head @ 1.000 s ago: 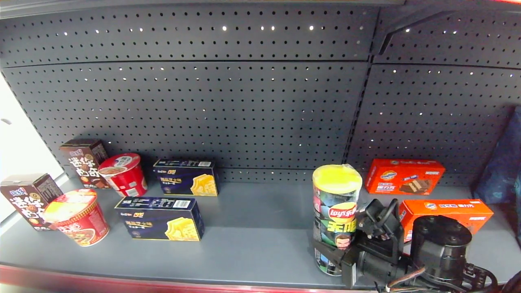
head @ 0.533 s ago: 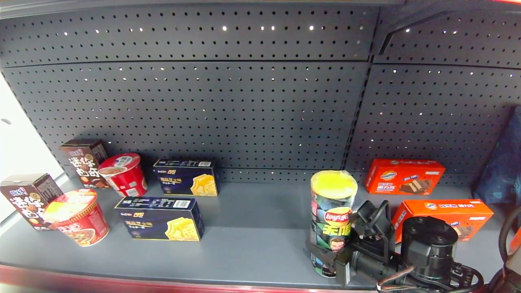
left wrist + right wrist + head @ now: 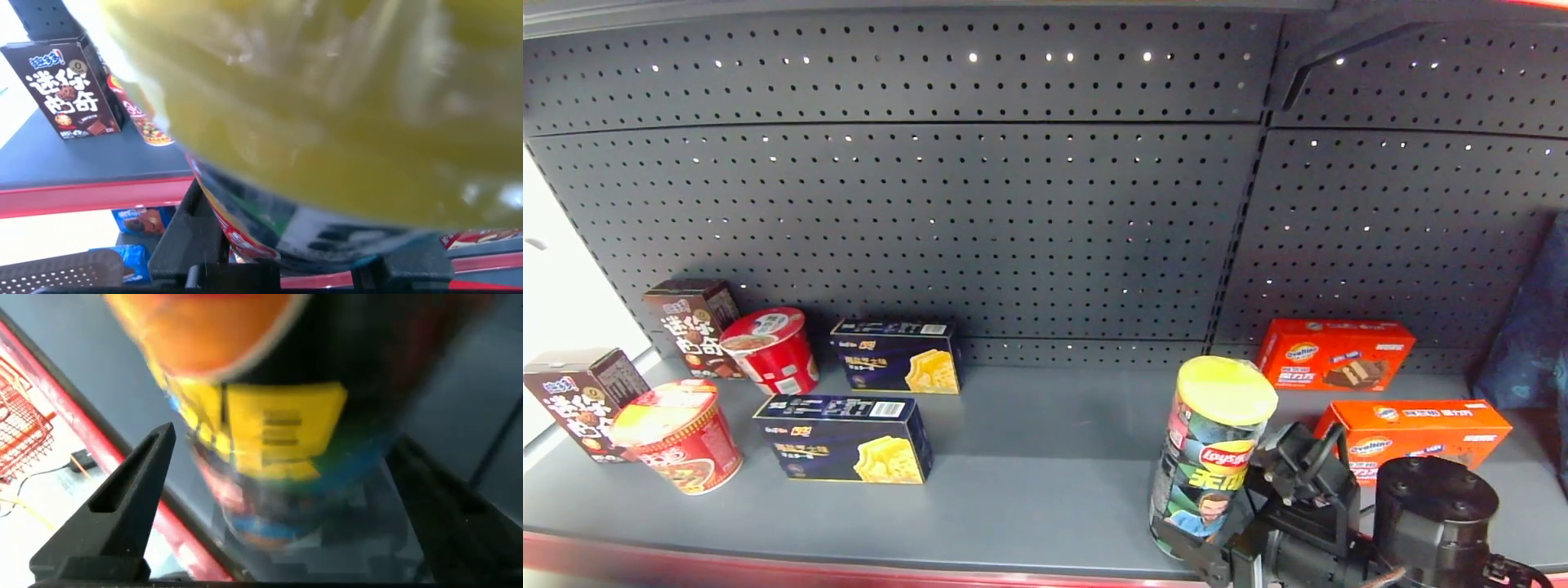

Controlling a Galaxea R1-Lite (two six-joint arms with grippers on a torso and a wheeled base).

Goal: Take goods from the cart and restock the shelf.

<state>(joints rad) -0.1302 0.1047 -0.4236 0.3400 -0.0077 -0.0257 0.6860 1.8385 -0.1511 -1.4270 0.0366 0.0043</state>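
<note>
Tilting rightward over the last half second, the chips can is now leaning its yellow lid toward the orange wafer boxes, with its base near the front edge of the shelf. The right gripper has opened its fingers at the can's sides, flanking a yellow label panel. A red oval logo and a cartoon face are showing on the wrapper. The left gripper is gripping a second yellow-lidded can, while a brown box with white characters is standing on the shelf beyond.
</note>
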